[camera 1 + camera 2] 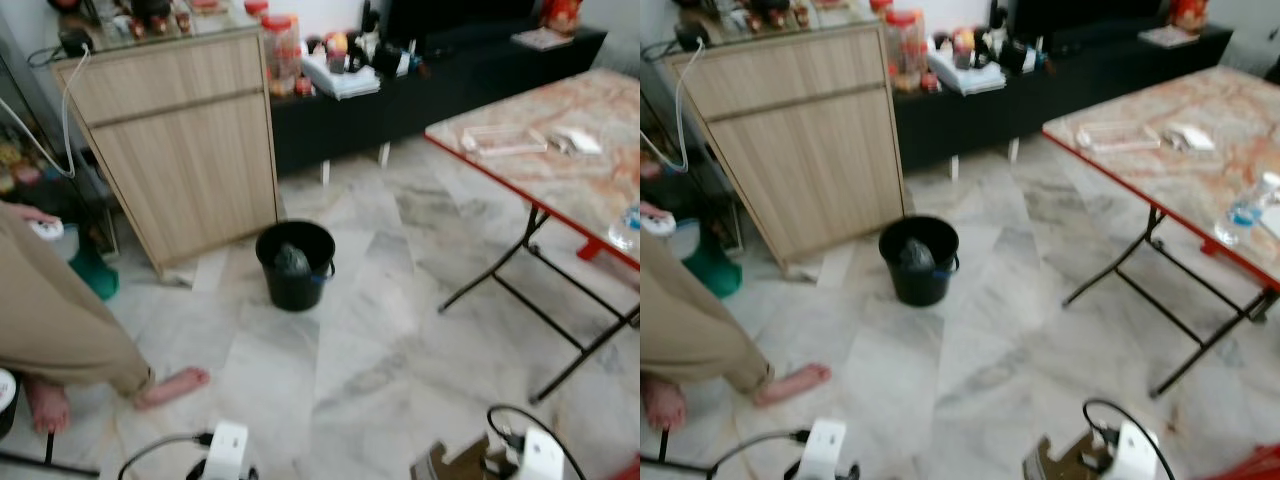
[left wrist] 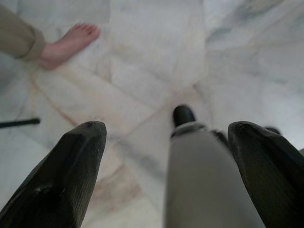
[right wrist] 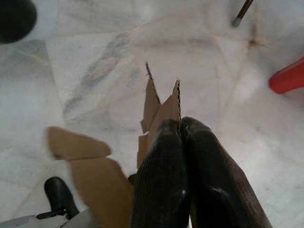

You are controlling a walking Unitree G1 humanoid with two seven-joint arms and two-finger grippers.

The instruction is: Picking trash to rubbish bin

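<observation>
R gripper (image 3: pixel 183 130) clamped on torn cardboard scrap (image 3: pixel 164 107), held low for carry. Bin (image 1: pixel 293 262) at 12 o'clock, w/ trash inside. L gripper (image 2: pixel 166 142) spread wide, nothing held.

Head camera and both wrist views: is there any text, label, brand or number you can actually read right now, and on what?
No text can be read in any view.
Water bottle on the folding table: has a blue label, too blurred to read.
Jars on the black low cabinet: labels too small and blurred.
Cardboard piece held in the right gripper: no print visible.
Black bin: no marking visible.
</observation>
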